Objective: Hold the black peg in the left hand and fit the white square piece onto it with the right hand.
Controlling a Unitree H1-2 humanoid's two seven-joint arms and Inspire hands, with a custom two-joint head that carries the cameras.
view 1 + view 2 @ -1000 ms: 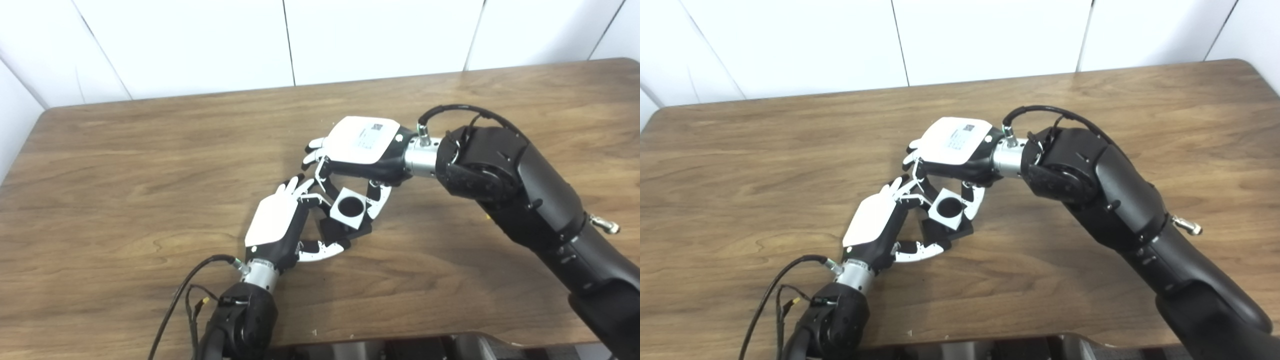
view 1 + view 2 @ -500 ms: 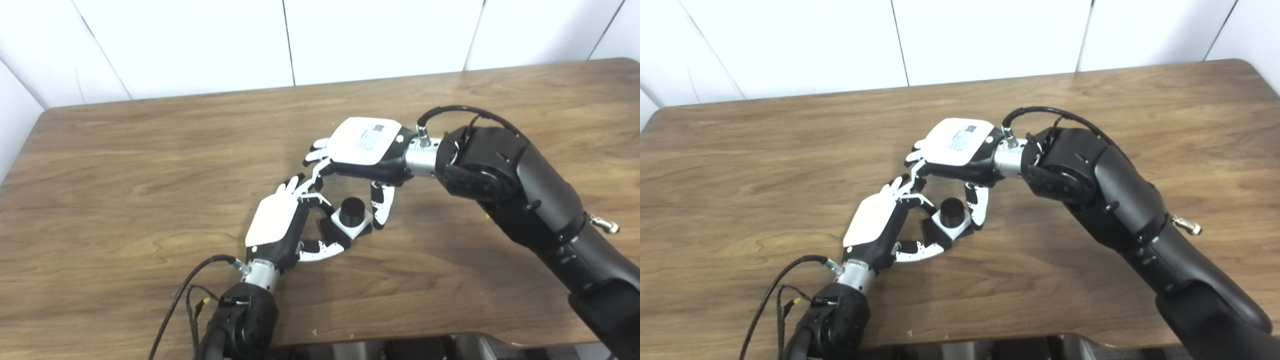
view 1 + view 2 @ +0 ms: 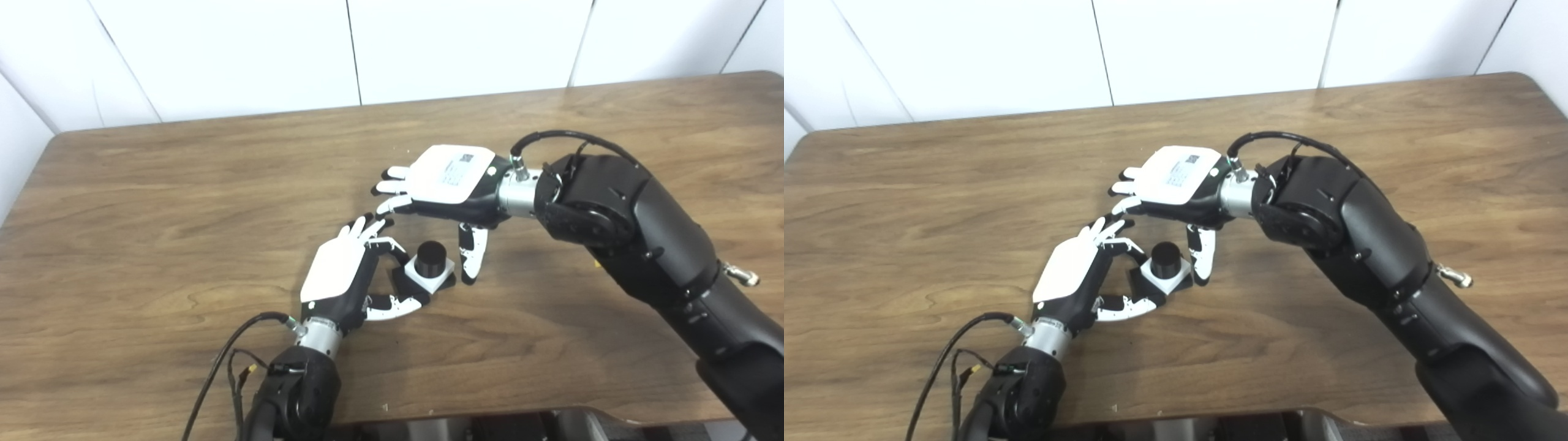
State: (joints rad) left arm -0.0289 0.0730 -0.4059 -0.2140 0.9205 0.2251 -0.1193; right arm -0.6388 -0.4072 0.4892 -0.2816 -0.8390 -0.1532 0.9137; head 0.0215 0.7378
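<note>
The black peg point(image 3: 431, 257) stands upright on its square black base near the middle of the wooden table point(image 3: 153, 184). The white square piece point(image 3: 430, 277) sits around the peg, resting on the base. My left hand point(image 3: 349, 274) grips the base between its fingers and thumb. Just behind and to the right hovers my right hand point(image 3: 446, 184), open, fingers spread and thumb hanging down beside the piece without touching it.
The right forearm point(image 3: 643, 245) crosses the table's right half. A black cable point(image 3: 220, 361) loops from the left wrist near the front edge. White wall panels rise behind the table's far edge.
The right hand lowered the white piece over the peg, let it go, spread its fingers and drew back slightly to the right. The left hand stayed still.
</note>
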